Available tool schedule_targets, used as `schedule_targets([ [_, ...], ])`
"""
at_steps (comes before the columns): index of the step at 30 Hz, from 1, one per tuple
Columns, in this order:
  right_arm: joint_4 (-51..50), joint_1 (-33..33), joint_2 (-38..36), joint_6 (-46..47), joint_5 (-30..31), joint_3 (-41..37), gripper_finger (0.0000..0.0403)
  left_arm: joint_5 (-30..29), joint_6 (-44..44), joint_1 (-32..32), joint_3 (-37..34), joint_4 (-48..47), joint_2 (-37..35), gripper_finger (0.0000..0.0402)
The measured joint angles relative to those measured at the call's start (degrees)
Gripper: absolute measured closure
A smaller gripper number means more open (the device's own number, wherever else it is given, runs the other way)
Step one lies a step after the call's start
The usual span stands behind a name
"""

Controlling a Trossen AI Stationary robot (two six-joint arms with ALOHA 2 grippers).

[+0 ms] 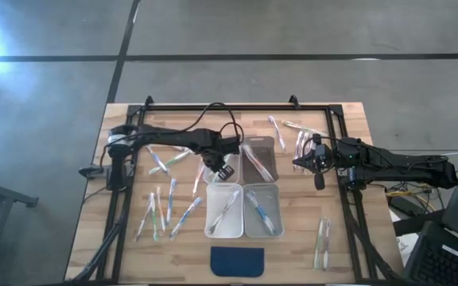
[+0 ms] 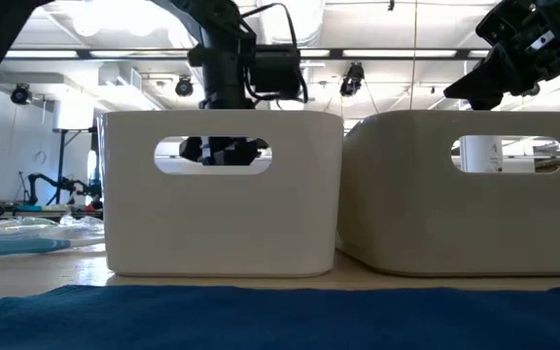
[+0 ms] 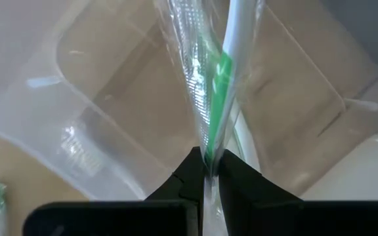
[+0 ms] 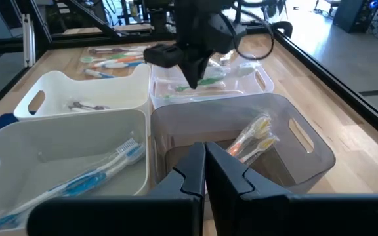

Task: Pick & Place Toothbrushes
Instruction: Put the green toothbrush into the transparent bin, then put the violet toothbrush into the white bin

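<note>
Green shows through crinkled clear wrap where my left hand [image 3: 207, 172] pinches one toothbrush [image 3: 216, 85] by its end, the fingers nearly closed on it so the rest of it points out over the far left bin [image 4: 205, 85]. I hold it by the tip because that lets the length hang free above the opening, and I judge this bin to be its target, since green-accented brushes already lie in it. In the high view that hand [image 1: 223, 170] sits just above the four-bin cluster, where the near left bin [image 1: 223, 211] and the near right bin [image 1: 262, 210] each hold a few brushes; the blue ones [image 4: 87, 177] lie in one white bin, yellowish ones [image 4: 253, 139] in the grey bin [image 4: 287, 157], so I take it the sorting goes by colour. My right hand [image 4: 205, 172] is fully closed and carries nothing; it waits off to the right of the bins [image 1: 318, 163], clear of the drop. Loose toothbrushes [image 1: 165, 210] are scattered on the wooden worktop [image 1: 293, 254] left of the bins, and a pair [image 1: 322, 242] lies at the right, so much of the job remains. A dark blue pad [image 1: 238, 260] lies in front, unused.
</note>
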Motion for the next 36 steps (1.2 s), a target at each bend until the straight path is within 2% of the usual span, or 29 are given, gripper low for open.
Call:
schedule_targets([
  [14, 0.0, 0.0, 0.0, 0.0, 0.0, 0.0, 0.0394, 1.9, 1.3, 1.0, 1.4, 0.8, 4.1, 0.0366],
  [26, 0.0, 0.0, 0.0, 0.0, 0.0, 0.0, 0.0394, 4.2, 3.5, 1.4, 3.2, 0.7, 3.8, 0.0308],
  [36, 0.0, 0.0, 0.0, 0.0, 0.0, 0.0, 0.0394, 4.3, 4.8, 1.4, 5.8, -3.7, 3.7, 0.0247],
])
